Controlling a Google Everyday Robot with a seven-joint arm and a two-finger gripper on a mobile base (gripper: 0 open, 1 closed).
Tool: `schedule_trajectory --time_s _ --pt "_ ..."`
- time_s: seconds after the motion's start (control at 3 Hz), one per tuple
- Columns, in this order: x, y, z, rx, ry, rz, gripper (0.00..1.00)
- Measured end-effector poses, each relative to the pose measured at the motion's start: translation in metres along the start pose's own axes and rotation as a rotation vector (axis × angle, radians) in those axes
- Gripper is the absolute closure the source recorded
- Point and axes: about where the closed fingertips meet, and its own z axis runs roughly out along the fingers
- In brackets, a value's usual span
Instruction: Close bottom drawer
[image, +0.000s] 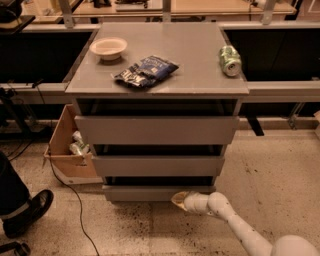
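Note:
The bottom drawer (145, 193) is the lowest, slimmest grey front of the grey cabinet (157, 60). It stands out a little, with a dark gap above it. My gripper (179, 199) is at floor level, its tip just in front of the right part of that drawer front. My white arm (235, 225) runs from the lower right corner up to it. The middle drawer (157, 165) and the top drawer (156, 130) also stand slightly out.
On the cabinet top lie a white bowl (108, 47), a dark snack bag (145, 71) and a green can (230, 60) on its side. A cardboard box (67, 150) with cans stands left of the cabinet. A person's shoe (27, 212) and a cable (75, 205) are on the floor at left.

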Motion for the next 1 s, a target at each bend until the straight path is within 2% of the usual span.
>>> schedule_trajectory --time_s 0.33,0.67,1.0 --pt "0.02 0.001 -0.066 0.003 0.108 0.024 1.0" --pt "0.02 -0.023 -0.149 0.089 0.227 0.008 1.0" --pt "-0.002 -0.026 -0.231 0.143 0.358 -0.039 1.0"
